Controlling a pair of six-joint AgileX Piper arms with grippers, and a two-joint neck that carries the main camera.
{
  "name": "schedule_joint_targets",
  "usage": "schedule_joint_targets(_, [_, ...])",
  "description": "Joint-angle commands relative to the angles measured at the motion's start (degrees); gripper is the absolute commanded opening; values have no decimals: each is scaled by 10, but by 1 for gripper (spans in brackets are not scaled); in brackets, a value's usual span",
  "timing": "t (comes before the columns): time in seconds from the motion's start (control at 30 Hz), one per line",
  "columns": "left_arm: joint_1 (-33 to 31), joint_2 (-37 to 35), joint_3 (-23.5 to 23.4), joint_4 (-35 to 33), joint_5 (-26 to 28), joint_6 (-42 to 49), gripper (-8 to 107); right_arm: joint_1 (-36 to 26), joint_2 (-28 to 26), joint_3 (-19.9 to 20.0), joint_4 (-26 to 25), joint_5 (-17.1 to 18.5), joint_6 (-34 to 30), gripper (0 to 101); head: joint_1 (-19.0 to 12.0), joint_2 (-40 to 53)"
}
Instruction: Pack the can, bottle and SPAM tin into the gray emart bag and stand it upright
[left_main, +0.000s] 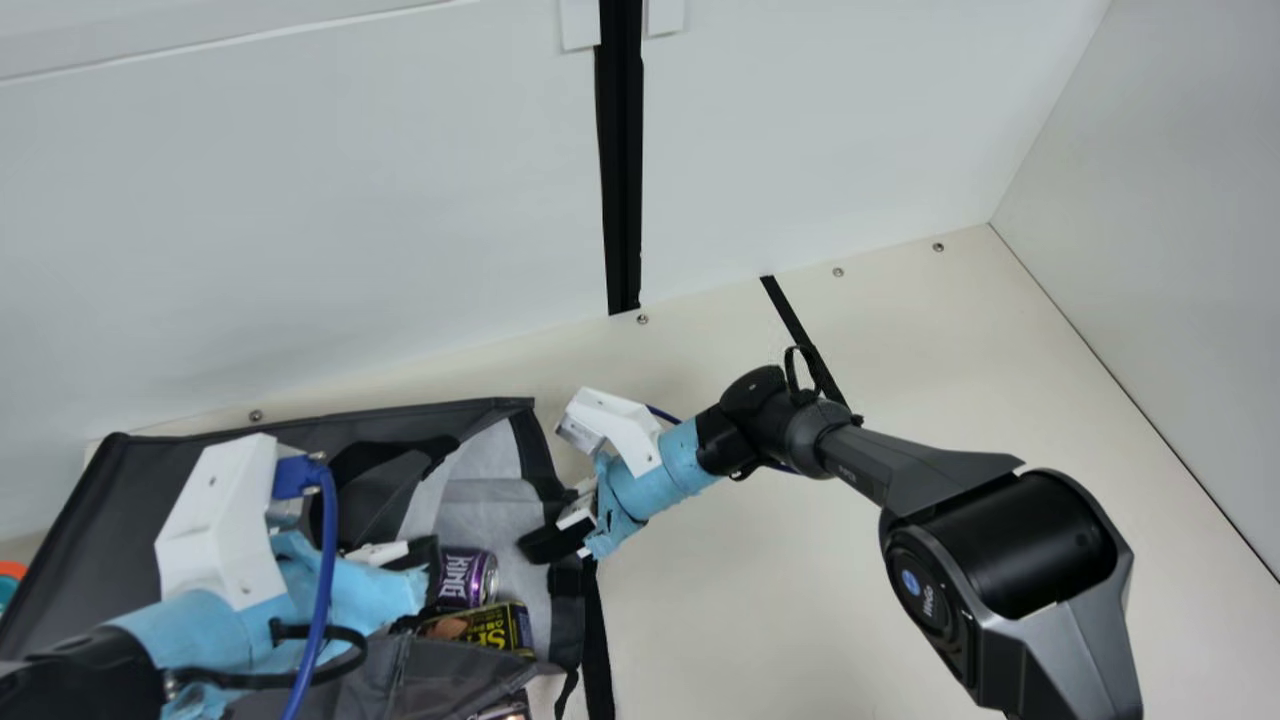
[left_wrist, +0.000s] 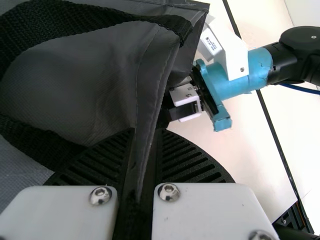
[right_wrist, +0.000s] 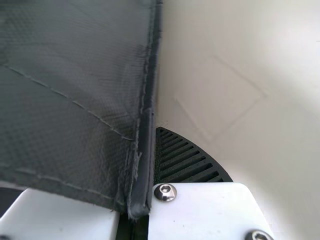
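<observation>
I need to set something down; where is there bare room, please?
Bare table lies between the bag and the right arm, and beyond it to the back wall and side wall. The bag is crowded: left gripper, right gripper, can, SPAM tin.

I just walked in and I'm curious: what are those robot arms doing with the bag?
The robot's left arm and right arm each hold an edge of a dark gray fabric bag in their jaws. The bag is lying down, open. A purple metal can and a dark SPAM tin with yellow letters lie in its opening. It isn't standing upright yet.
</observation>
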Motion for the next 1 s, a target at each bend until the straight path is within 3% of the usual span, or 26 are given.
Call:
schedule_joint_targets(0.0, [0, 0, 0, 0, 0, 0, -8, -5, -7, 7, 13, 13, 1, 0, -13, 0])
schedule_joint_targets(0.2, [0, 0, 0, 0, 0, 0, -8, -23, -37, 31, 44, 50, 5, 0, -13, 0])
schedule_joint_targets(0.63, [2, -21, 10, -8, -4, 13, -8, -18, -133, 114, 135, 50, 13, 0, -13, 0])
schedule_joint_targets(0.97, [8, -37, -17, -10, 4, 47, -8, -27, -231, 168, 188, 50, 40, 0, -13, 0])
